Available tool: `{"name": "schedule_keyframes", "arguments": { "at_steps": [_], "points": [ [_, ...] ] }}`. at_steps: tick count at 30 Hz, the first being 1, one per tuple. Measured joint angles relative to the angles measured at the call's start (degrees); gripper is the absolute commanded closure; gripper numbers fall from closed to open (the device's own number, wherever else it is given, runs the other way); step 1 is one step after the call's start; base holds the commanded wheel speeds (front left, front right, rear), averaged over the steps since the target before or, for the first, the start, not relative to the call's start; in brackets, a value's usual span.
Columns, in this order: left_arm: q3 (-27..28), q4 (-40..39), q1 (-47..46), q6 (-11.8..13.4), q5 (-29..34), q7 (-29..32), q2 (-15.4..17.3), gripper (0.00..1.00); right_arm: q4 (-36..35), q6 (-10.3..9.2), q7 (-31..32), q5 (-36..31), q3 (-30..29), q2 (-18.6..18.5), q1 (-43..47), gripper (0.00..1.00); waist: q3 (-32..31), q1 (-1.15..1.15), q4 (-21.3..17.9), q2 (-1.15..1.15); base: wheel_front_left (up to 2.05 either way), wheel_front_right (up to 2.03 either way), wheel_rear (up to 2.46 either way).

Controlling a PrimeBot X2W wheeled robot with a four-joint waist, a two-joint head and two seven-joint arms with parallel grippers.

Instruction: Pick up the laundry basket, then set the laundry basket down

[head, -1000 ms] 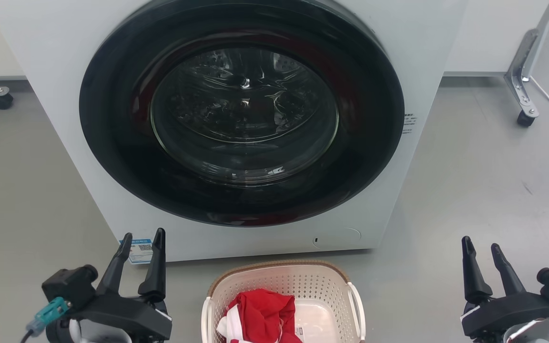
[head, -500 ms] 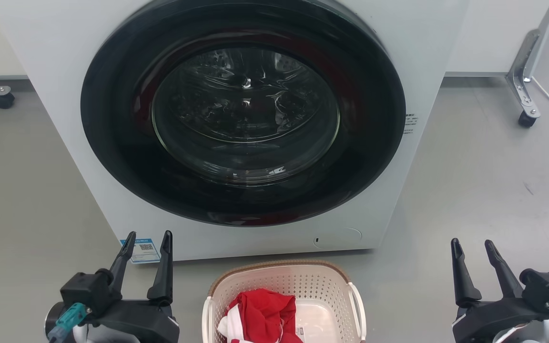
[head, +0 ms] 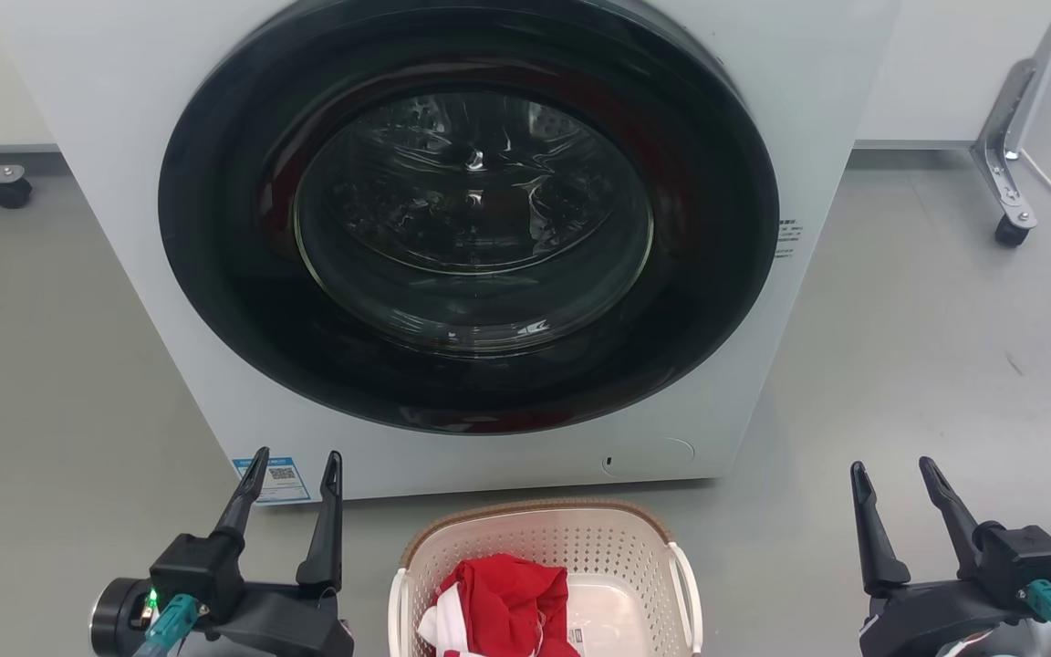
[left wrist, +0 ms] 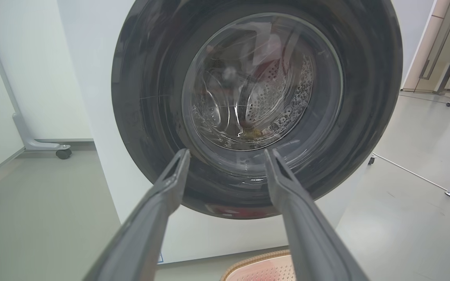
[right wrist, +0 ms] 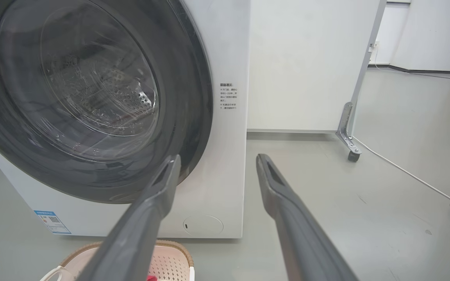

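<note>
The laundry basket [head: 608, 538], cream-white and perforated with a brown woven rim, stands on the floor at the bottom centre of the head view, a red and white garment [head: 503, 598] inside. Its rim also shows low in the left wrist view [left wrist: 256, 262] and in the right wrist view [right wrist: 170, 251]. My left gripper [head: 296, 461] is open, to the left of the basket and apart from it. My right gripper [head: 892, 473] is open, well to the basket's right. Both hold nothing.
A white front-loading washing machine [head: 817, 82] with a dark round door [head: 471, 214] shut stands right behind the basket. A white panel on castors [head: 1007, 228] stands at the right, with a cable on the floor. Another castor [head: 7, 192] is at the far left. Grey floor lies on both sides.
Both grippers have drawn inward toward the basket, the left one to the right and the right one to the left. The basket has not moved.
</note>
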Motion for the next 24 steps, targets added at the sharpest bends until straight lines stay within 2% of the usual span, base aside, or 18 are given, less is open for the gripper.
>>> {"name": "schedule_keyframes", "arguments": {
  "at_steps": [24],
  "points": [
    [0.3, 2.1, 0.0, 1.0, 0.0, 0.6, -0.4, 0.00, 0.5, 0.08, 0.0, -0.6, -1.0, 0.1, 0.0, 0.00, -0.2, 0.01, -0.2, 0.00, 0.00, 0.00, 0.00]
  ]
}}
